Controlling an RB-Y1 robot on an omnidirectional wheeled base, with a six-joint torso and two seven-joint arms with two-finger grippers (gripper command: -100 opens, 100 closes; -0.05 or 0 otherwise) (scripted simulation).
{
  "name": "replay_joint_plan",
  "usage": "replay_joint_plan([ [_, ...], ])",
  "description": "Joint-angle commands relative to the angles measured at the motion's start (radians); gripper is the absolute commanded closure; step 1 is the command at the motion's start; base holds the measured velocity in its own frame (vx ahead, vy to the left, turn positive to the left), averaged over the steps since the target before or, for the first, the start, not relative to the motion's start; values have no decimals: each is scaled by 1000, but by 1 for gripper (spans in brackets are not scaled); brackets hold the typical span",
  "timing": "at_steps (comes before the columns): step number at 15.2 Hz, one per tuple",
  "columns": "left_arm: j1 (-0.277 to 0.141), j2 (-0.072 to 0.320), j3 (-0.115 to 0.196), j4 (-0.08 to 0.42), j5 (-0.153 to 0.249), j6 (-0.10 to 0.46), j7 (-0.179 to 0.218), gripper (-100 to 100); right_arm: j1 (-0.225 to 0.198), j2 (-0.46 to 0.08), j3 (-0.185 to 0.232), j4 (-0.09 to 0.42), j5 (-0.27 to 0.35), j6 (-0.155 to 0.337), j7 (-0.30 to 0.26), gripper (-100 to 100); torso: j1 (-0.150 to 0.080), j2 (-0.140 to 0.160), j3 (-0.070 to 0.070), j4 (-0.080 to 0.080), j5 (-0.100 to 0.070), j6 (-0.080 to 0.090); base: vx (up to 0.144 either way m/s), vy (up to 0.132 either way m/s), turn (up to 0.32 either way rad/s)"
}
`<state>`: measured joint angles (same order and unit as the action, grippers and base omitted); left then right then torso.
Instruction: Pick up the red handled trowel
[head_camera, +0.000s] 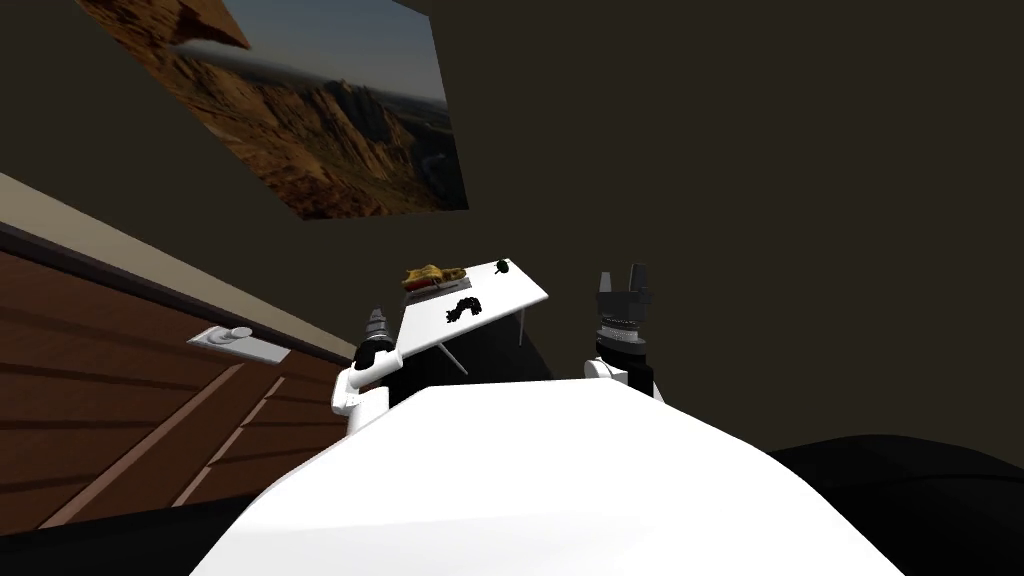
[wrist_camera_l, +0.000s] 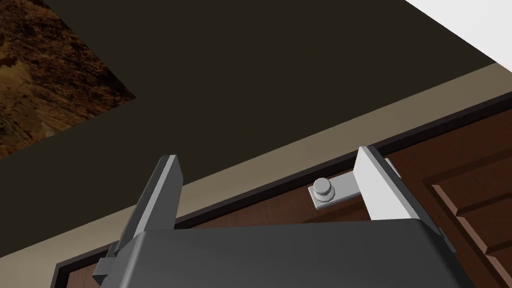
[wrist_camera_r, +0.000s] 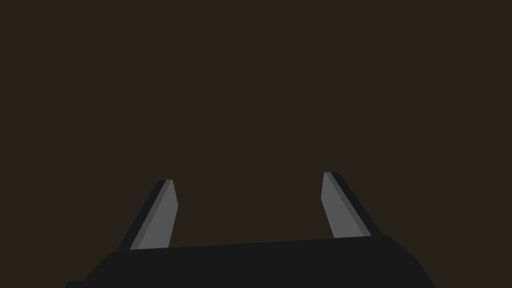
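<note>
**Table** (head_camera: 500, 292): white top on thin legs, dead ahead at 12 o'clock, set against a dark wall.

**Red-handled trowel** (head_camera: 441, 288): a thin red sliver at the tabletop's 10 o'clock corner, touching the near edge of a yellow-brown heap (head_camera: 433, 273). The blade is too small to make out. Neither gripper is near it.

**Black squiggle** (head_camera: 462, 310): lies near the tabletop's middle, apart from the heap.

**Small black object** (head_camera: 502, 266): lies at the tabletop's 1 o'clock edge.

**Left gripper** (wrist_camera_l: 267, 157): at the table's 8 o'clock, just beside the near-left edge. Its fingers are spread wide and hold nothing. It points toward a grey door handle (wrist_camera_l: 325, 190) on a brown panelled door (head_camera: 120, 400).

**Right gripper** (head_camera: 621, 274): at the table's 3 o'clock, upright and apart from the tabletop. Its fingers are parted and hold nothing.

**Canyon picture** (head_camera: 330, 120): hangs on the wall at 11 o'clock above the table.
</note>
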<state>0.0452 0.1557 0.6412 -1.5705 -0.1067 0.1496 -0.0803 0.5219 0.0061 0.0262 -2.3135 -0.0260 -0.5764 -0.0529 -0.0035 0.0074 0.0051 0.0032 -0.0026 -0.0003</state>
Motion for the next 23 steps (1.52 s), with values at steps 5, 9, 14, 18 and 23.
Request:
replay_joint_plan([
  [5, -11, 7, 47, -66, -30, 111, -19, -100, 0, 0, 0, 0, 0, 0, 0, 0, 0, -3, -2, -1, 0, 1, -40, -17, 33],
  [9, -26, 2, 57, -92, -28, 175, -26, -100, 0, 0, 0, 0, 0, 0, 0, 0, 1, -7, -4, -2, 0, 1, 18, -6, -69],
  [14, -50, -9, 58, -119, -10, 270, -33, -100, 0, 0, 0, 0, 0, 0, 0, 0, 1, -11, -6, -2, 0, 1, 54, 0, -137],
  [18, -63, -14, 55, -129, 4, 320, -36, -100, 0, 0, 0, 0, 0, 0, 0, 0, 1, -13, -7, -3, 0, 2, 70, 2, -140],
  [23, -88, -19, 46, -144, 34, 417, -41, -100, 0, 0, 0, 0, 0, 0, 0, 0, 1, -13, -7, -3, 1, 1, 78, 15, -166],
])
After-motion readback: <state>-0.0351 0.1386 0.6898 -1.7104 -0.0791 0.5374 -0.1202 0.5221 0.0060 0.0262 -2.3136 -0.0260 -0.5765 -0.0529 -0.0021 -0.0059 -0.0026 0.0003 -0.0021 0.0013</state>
